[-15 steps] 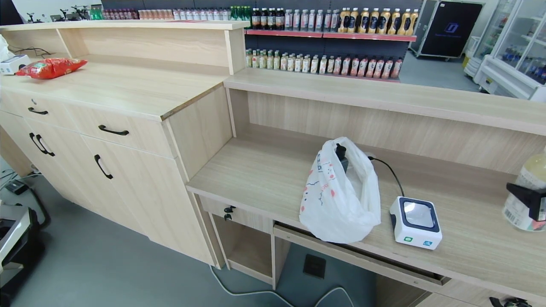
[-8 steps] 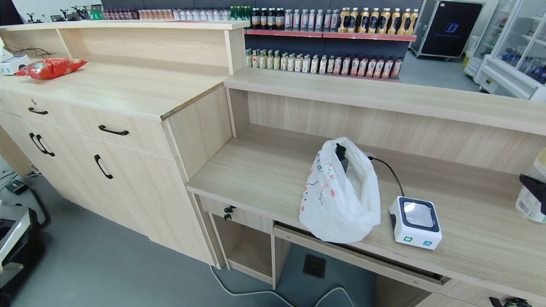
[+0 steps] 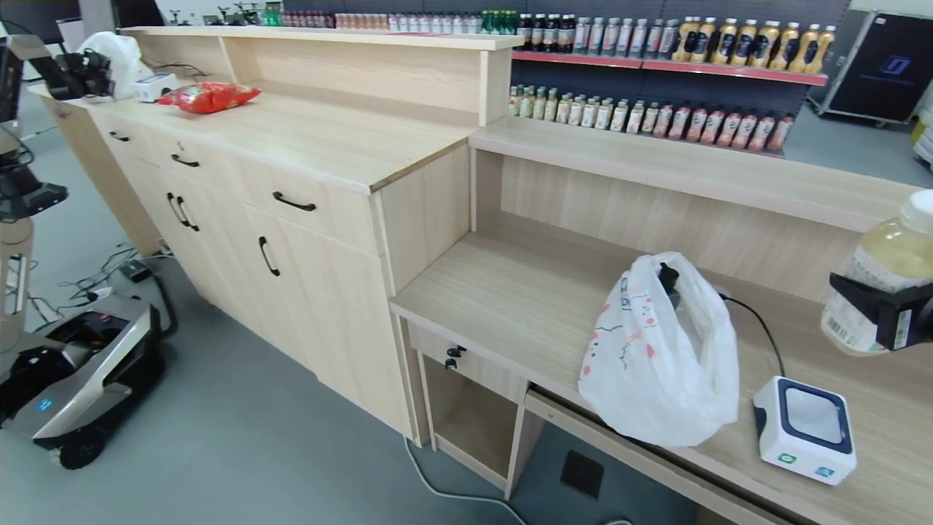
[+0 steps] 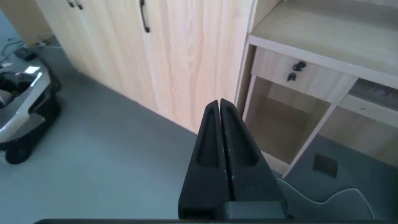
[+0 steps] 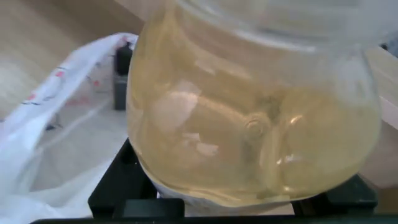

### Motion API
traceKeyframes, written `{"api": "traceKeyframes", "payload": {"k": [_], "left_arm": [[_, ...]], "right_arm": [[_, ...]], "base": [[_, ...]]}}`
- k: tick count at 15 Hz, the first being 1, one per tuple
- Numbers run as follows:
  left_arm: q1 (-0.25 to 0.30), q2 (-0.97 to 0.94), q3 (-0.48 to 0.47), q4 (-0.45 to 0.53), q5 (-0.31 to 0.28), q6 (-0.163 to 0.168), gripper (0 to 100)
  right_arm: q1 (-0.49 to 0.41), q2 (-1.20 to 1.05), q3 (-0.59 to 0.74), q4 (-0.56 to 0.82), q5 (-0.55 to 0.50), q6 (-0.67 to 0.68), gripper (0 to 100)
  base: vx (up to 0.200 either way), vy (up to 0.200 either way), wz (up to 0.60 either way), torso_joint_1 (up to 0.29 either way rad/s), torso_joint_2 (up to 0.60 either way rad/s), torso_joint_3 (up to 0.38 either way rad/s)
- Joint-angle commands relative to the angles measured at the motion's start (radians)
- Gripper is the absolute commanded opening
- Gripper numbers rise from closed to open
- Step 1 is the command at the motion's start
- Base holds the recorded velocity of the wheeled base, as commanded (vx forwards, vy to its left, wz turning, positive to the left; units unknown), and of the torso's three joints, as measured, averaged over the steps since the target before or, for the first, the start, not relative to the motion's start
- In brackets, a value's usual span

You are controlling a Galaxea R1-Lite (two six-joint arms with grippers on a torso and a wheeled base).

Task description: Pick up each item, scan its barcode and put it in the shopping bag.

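The head camera has swung; counter [image 3: 510, 292], shopping bag [image 3: 656, 364] and scanner [image 3: 804, 430] now sit farther right; the right gripper [image 3: 882, 321] has brought its drink bottle [image 3: 885, 255] nearer the scanner.

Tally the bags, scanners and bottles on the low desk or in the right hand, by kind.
Bag: 1
Scanner: 1
Bottle: 1, held in the right hand
Total: 3

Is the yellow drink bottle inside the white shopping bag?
No, the right gripper holds the bottle up off to the side of the shopping bag, clearly apart from it.
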Motion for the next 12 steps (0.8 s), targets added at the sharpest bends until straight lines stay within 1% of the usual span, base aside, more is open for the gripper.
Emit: {"api": "traceKeyframes", "payload": {"k": [1, 2, 3, 7, 12], "left_arm": [[0.0, 0.0, 0.0, 0.0, 0.0, 0.001, 0], [0.0, 0.0, 0.0, 0.0, 0.0, -0.001, 0], [0.0, 0.0, 0.0, 0.0, 0.0, -0.001, 0], [0.0, 0.0, 0.0, 0.0, 0.0, -0.001, 0], [0.0, 0.0, 0.0, 0.0, 0.0, 0.001, 0]], "right_arm": [[0.007, 0.048, 0.004, 0.017, 0.167, 0.041, 0], [0.005, 0.068, 0.01, 0.019, 0.218, 0.051, 0], [0.005, 0.089, 0.013, 0.022, 0.23, 0.051, 0], [0.002, 0.238, 0.01, 0.006, 0.238, 0.048, 0], [0.0, 0.327, 0.01, -0.018, 0.236, 0.045, 0]], "base": [[0.0, 0.0, 0.0, 0.0, 0.0, 0.0], [0.0, 0.0, 0.0, 0.0, 0.0, 0.0], [0.0, 0.0, 0.0, 0.0, 0.0, 0.0], [0.0, 0.0, 0.0, 0.0, 0.0, 0.0], [0.0, 0.0, 0.0, 0.0, 0.0, 0.0]]}}
